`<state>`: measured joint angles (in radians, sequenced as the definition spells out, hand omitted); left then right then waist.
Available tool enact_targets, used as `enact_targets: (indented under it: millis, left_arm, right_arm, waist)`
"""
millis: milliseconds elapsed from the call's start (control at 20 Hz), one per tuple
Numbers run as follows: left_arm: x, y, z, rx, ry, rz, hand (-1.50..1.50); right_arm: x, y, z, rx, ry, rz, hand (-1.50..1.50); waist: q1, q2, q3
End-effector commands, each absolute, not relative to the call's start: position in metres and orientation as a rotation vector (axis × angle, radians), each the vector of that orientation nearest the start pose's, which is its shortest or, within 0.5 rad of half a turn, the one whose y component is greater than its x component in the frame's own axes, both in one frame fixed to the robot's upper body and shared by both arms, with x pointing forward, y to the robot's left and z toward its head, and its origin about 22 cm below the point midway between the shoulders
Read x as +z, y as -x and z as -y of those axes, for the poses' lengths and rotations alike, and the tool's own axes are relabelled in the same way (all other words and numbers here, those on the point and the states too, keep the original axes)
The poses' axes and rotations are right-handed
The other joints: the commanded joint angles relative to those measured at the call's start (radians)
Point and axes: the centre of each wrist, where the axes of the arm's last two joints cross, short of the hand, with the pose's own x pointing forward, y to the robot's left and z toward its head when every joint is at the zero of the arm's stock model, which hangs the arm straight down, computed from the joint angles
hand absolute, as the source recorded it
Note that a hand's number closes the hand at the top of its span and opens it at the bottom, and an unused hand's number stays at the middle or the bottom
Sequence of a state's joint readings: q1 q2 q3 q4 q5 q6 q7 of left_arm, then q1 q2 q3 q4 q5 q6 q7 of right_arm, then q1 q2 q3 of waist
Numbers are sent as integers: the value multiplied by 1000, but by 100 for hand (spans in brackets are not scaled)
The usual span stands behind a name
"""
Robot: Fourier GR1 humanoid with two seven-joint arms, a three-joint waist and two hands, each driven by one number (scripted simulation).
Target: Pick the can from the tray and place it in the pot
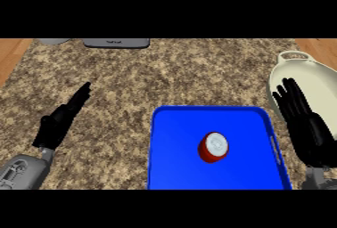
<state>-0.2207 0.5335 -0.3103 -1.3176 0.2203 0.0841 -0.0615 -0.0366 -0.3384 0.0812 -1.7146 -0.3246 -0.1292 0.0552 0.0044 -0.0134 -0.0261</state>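
Right hand was observed spread flat beside the cream oval pot; the red-sided metal can stood on the blue plastic tray. Toppling by fingers was judged possible.

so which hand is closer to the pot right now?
The right hand: its straight fingers overlap the cream pot at the view's right edge. The left hand is across the counter, left of the blue tray with the red can.
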Motion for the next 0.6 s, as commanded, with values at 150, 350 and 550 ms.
enact_targets:
  millis: [150,350,550]
  left_arm:
    - [43,-293,-291,-111,-223,1616,0]
    - [51,-298,-283,-3,-185,1625,0]
    - [67,-281,-287,60,-184,1591,0]
  right_arm:
    - [63,-233,305,-40,322,1765,150]
    - [53,-225,363,324,878,1582,150]
    - [13,-212,318,16,824,1795,-150]
  waist:
    - [-8,6,26]
    - [8,18,17]
    - [3,8,27]
